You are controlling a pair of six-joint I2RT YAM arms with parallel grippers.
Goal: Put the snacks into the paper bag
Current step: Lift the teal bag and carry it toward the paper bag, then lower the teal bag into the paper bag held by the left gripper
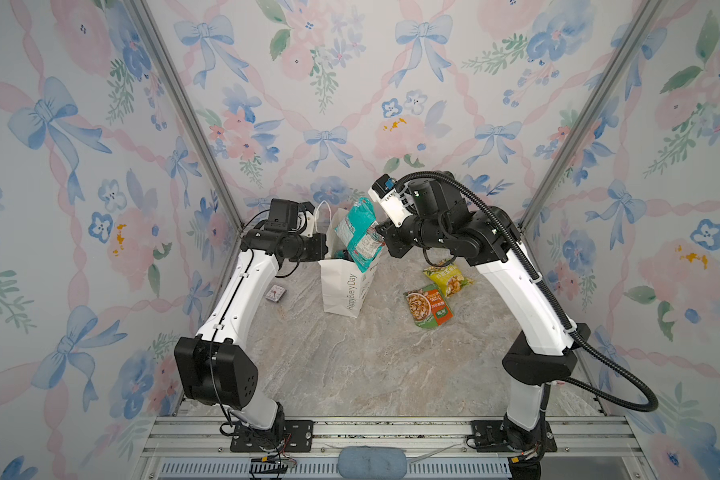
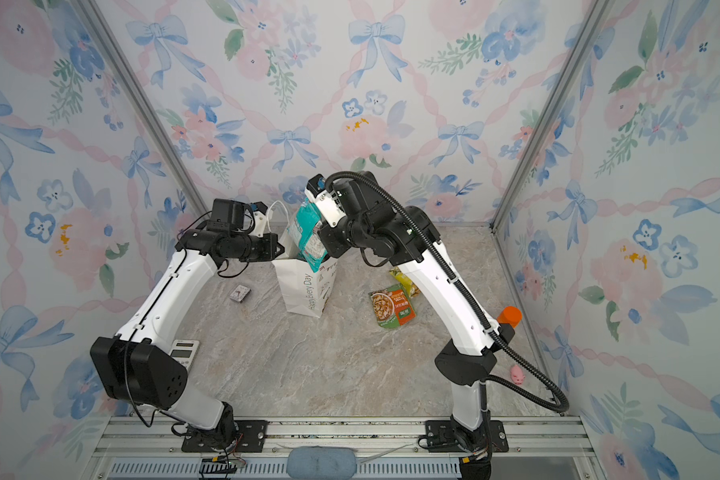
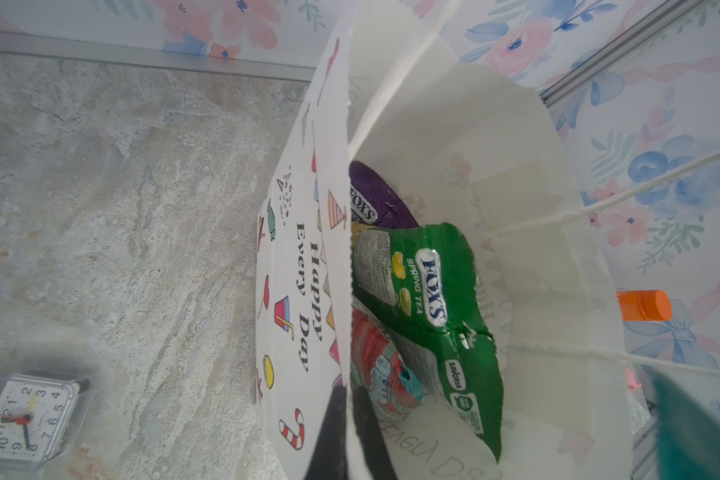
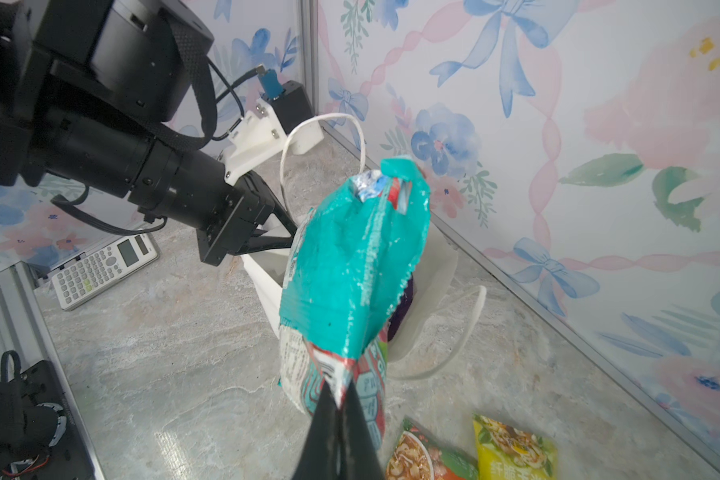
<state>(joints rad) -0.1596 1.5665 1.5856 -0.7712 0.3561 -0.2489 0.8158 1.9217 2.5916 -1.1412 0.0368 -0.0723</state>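
While pinching the tall white paper gift bag [image 1: 344,291] by its lettered wall mid-frame with the closed left gripper [image 3: 350,392], holds a glossy teal mint packet [image 4: 350,270] over its mouth in the clamped right gripper [image 4: 337,392]. Inside: green FOX'S packet [image 3: 425,299], purple packet [image 3: 375,195], teal-red packet [image 3: 377,370].

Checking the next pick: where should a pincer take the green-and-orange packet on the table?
Probably its near green end, from above: the green-and-orange packet lies flat on the table, and that end is clear of the yellow packet.
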